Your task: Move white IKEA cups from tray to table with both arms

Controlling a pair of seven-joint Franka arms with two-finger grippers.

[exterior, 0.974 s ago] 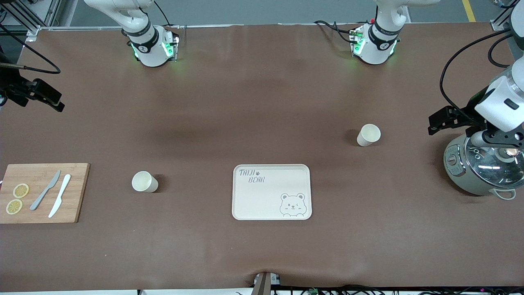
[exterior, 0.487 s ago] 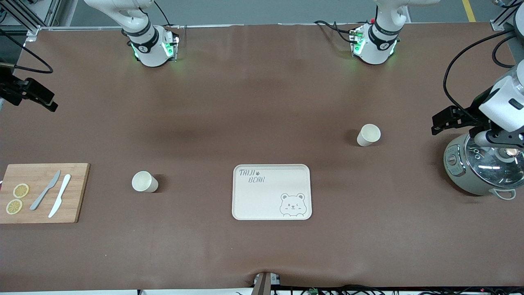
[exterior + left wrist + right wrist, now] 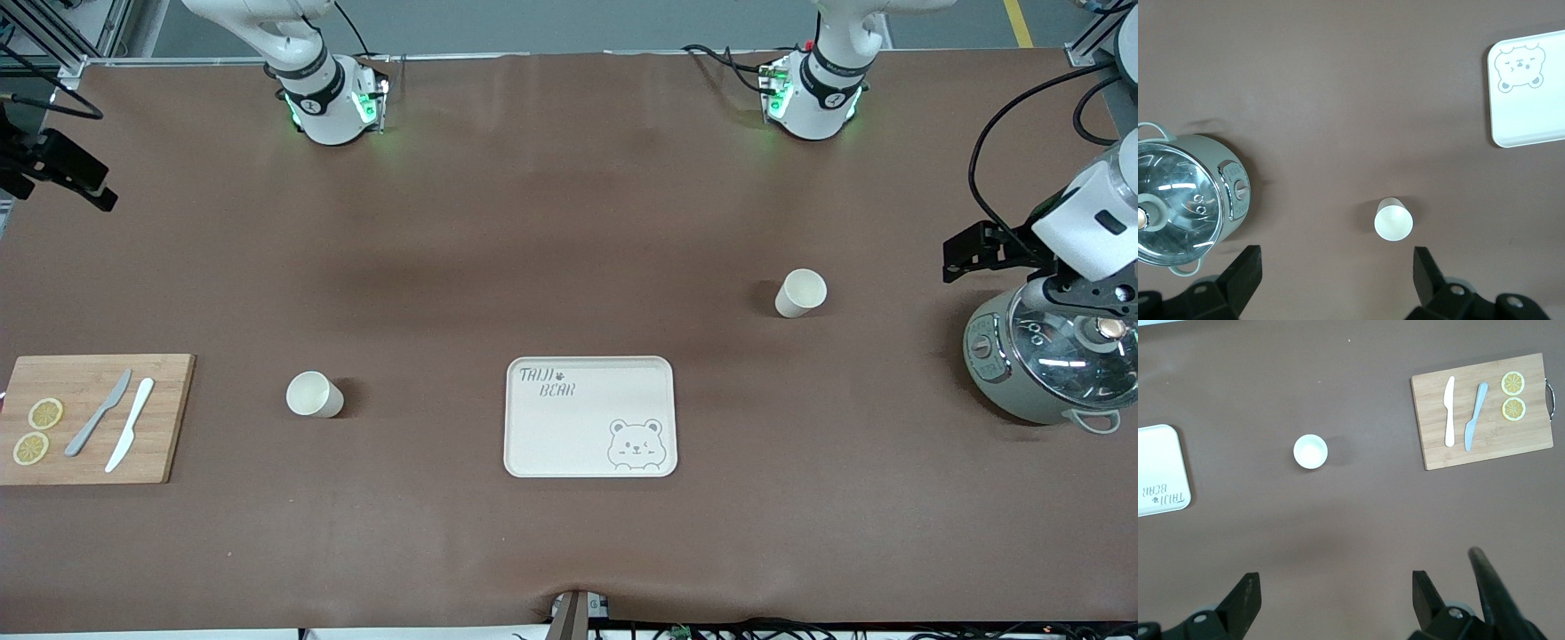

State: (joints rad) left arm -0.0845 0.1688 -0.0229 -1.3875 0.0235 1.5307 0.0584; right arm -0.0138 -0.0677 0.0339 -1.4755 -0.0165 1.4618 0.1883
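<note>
Whole setup sits on a desk [image 3: 569, 222] covered in a matte brown sheet, a bit wrinkled along the edge nearest the front camera. Two small plain cream-white tapered cups with no handles stand upright on it, both empty. One cup [image 3: 313, 394] [image 3: 1311, 451] is toward the right arm's end, between the bamboo cutting board [image 3: 93, 419] [image 3: 1483, 410] and the cream rectangular tray with rounded corners and a printed bear [image 3: 590, 417] [image 3: 1531, 90] [image 3: 1161, 470]. The other cup [image 3: 800, 292] [image 3: 1393, 221] is toward the left arm's end, farther from the front camera than the tray, and well apart from the round grey-green pot with a shiny glass lid [image 3: 1040, 366] [image 3: 1185, 200]. The tray has nothing on it.

The board carries two dried lemon slices [image 3: 37, 430] [image 3: 1513, 395], a grey knife [image 3: 98, 412] [image 3: 1475, 417] and a white knife [image 3: 130, 436] [image 3: 1449, 411].

Left hand [image 3: 1335, 273] is up in the air near the pot's end of the desk, black fingers spread wide, holding nothing, with its cup showing between them well below. Right hand [image 3: 1335, 597] is also wide open and empty, high over the desk at the cutting-board end, touching nothing.
</note>
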